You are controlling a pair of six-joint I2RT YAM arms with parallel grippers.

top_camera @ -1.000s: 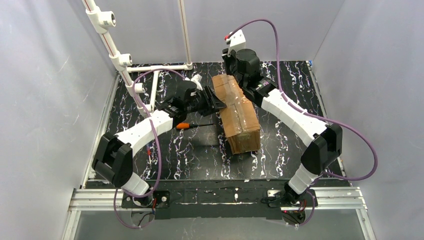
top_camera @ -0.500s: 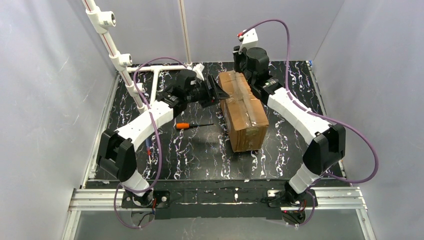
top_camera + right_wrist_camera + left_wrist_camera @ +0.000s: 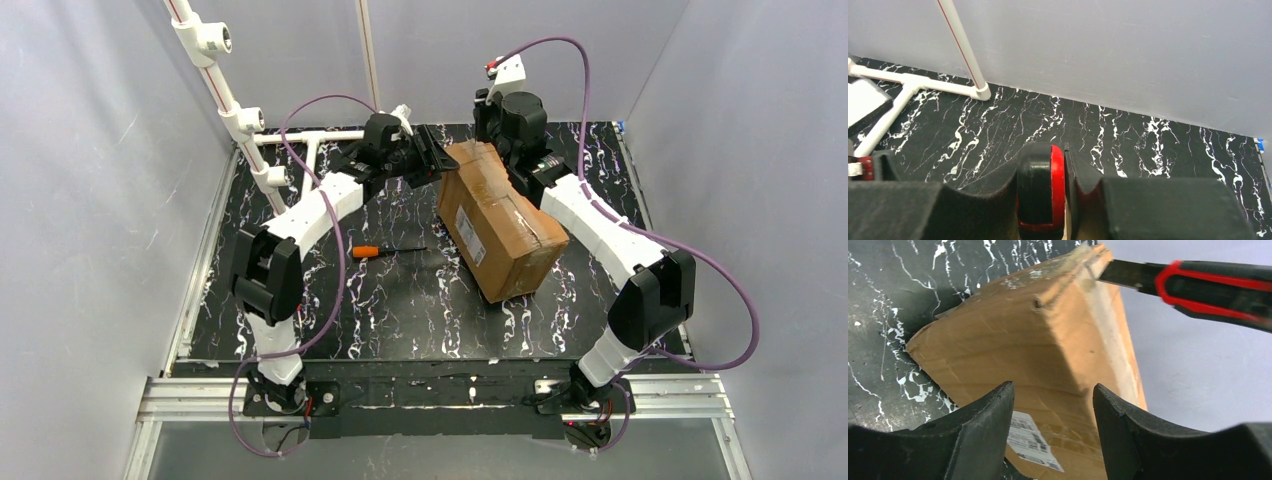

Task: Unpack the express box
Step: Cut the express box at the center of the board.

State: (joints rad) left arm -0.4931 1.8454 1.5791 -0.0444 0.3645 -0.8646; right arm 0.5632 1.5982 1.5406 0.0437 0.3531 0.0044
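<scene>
Brown cardboard, the box (image 3: pixel 505 228) sits tilted on the table (image 3: pixel 400 300), its white label (image 3: pixel 470 233) (facing left) showing. Left of it lies a screwdriver (image 3: pixel 378 250). Beyond, the left gripper (image 3: pixel 1052 390) stands half-wide at the box's far end, gripping nothing. The right gripper (image 3: pixel 1065 185) clamps a red-black knife (image 3: pixel 1208 287), blade at the box's top corner.

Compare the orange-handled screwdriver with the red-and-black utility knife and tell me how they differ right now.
The orange-handled screwdriver lies loose on the black marbled table, while the red-and-black utility knife is clamped in the right gripper. The screwdriver sits apart from the brown cardboard express box; the knife's blade reaches a corner of the box. The screwdriver ends in a thin dark shaft, the knife in a flat blade. Both are slim hand tools.
</scene>
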